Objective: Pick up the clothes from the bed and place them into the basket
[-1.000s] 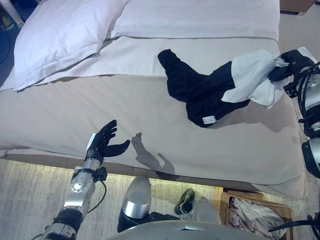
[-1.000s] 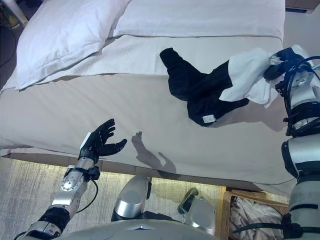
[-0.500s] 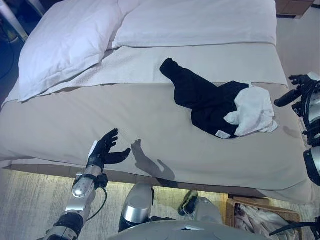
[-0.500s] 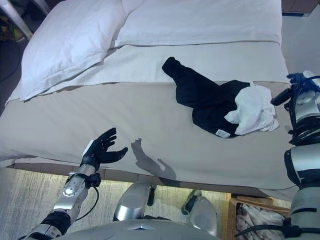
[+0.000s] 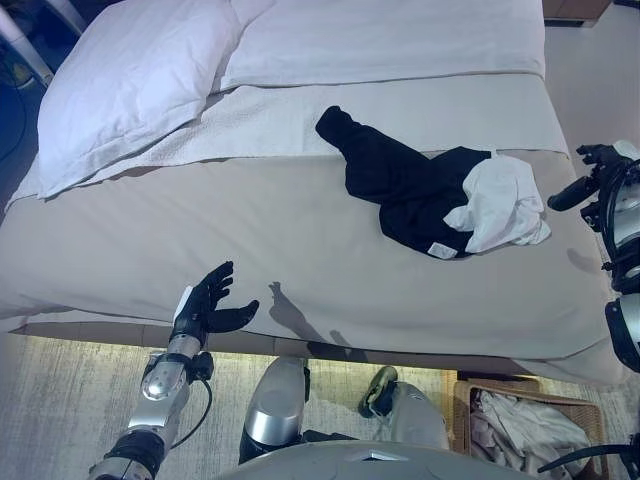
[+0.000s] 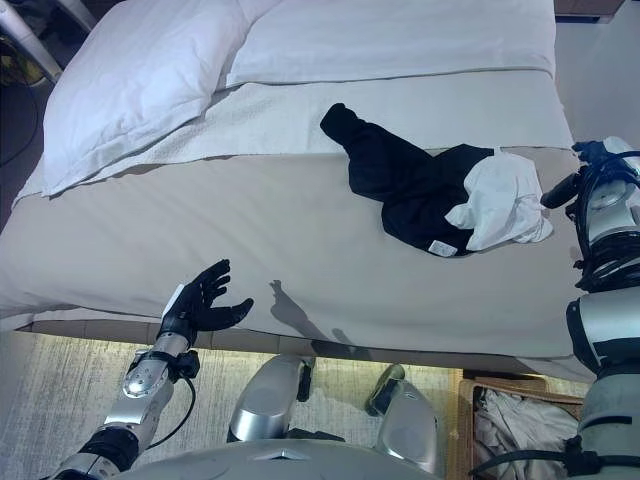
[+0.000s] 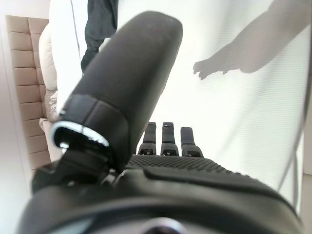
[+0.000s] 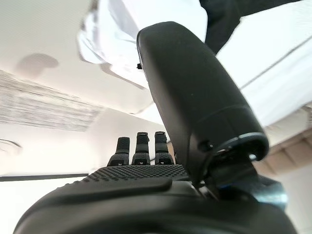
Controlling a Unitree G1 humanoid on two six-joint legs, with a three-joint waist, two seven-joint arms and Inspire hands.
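A black garment (image 5: 400,185) lies on the beige bed cover (image 5: 250,250) right of the middle, with a white garment (image 5: 497,203) crumpled on its right end. My right hand (image 5: 585,178) hovers open and empty just off the bed's right edge, a short way right of the white garment; it also shows in the right wrist view (image 8: 195,97). My left hand (image 5: 208,300) is open and empty over the bed's near edge at the left. A wicker basket (image 5: 470,396) with pale clothes (image 5: 515,430) in it stands on the floor at the lower right.
A white pillow (image 5: 125,75) lies at the bed's far left, with a white sheet (image 5: 400,40) across the head end. A light textured rug (image 5: 60,400) covers the floor in front of the bed.
My right hand held the white garment lifted at the right edge, then let go; the garment dropped onto the black one. The camera shifted slightly.
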